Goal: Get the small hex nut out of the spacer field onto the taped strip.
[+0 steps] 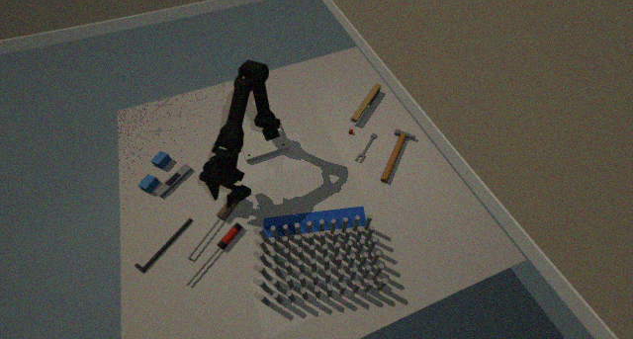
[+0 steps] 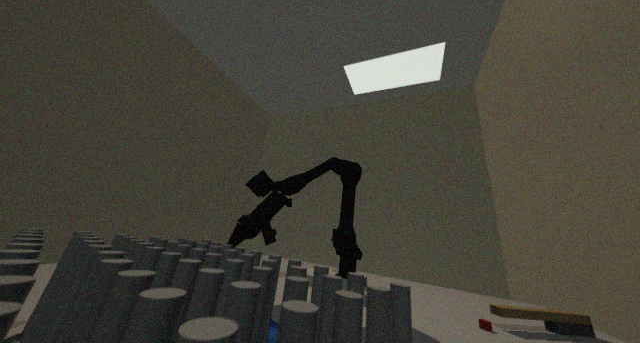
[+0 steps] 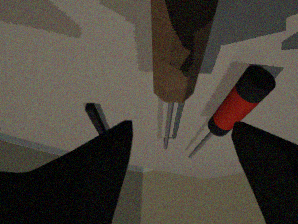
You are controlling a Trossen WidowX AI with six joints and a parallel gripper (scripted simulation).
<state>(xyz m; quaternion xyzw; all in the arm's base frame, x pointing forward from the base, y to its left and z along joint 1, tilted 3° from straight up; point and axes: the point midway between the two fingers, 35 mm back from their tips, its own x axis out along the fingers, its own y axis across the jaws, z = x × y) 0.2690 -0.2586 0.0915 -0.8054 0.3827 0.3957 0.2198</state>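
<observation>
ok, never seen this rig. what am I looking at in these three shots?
One black robot arm on a table, ending in a two-fingered hand.

The top view looks down on the whole table. The exterior view sits low among the grey spacers, looking back at the arm. The wrist view looks out from the hand, with its dark fingers at the lower corners.

On the table: the spacer field with a blue strip in front, a brown-handled tool, a red-handled tool, a black L-bar, a hammer, a wrench, a wooden stick and blue blocks.

The hand is open and holds nothing; it hangs just above the brown-handled tool.
</observation>
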